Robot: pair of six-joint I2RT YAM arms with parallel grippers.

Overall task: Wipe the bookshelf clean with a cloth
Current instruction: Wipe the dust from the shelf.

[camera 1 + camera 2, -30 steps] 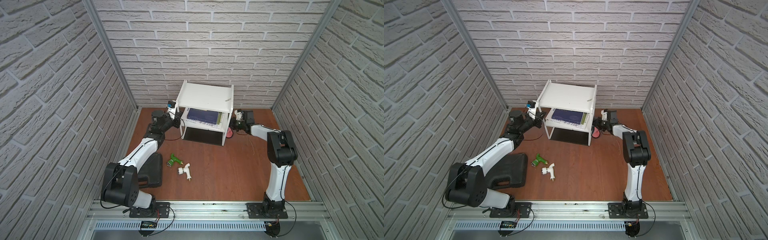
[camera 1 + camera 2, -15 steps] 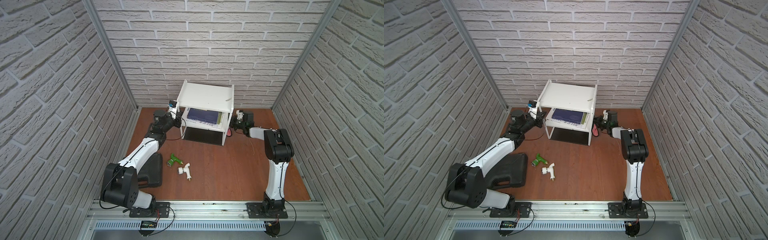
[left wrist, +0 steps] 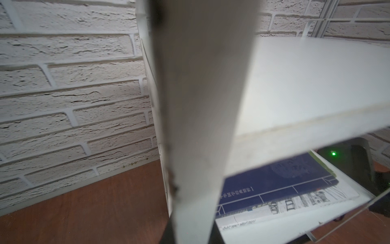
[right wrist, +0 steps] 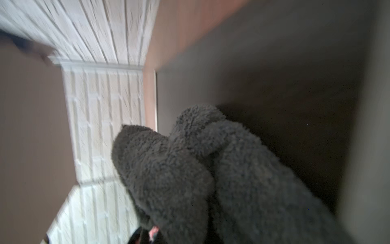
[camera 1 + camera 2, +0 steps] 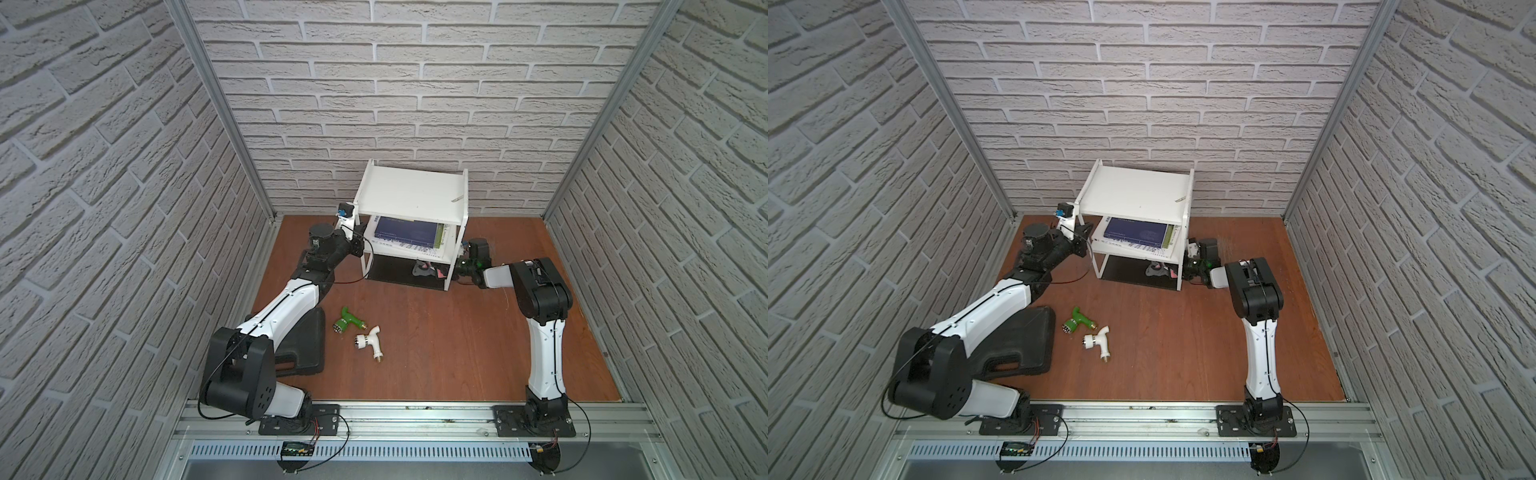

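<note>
The white bookshelf (image 5: 411,195) (image 5: 1133,193) stands against the back wall, with a dark bottom panel (image 4: 274,84). My left gripper (image 5: 360,246) (image 5: 1086,237) is shut on the shelf's front left leg (image 3: 202,126), which runs close across the left wrist view. From the right side, my right gripper (image 5: 455,270) (image 5: 1185,269) reaches low into the bottom tier. It is shut on the cloth (image 5: 424,270) (image 5: 1156,270), a bunched grey fleece (image 4: 211,179) with a bit of pink showing, lying on the dark panel. The right fingertips are mostly buried in the fleece.
A blue book (image 5: 409,232) lies on the middle tier. On the wooden floor in front are a green fitting (image 5: 347,322), a white fitting (image 5: 370,338) and a black plastic case (image 5: 303,345) under my left arm. Brick walls close in behind and at both sides.
My right gripper has carried the cloth leftward, from beside the shelf's right legs in over the bottom panel. The left arm has held still on the leg.
</note>
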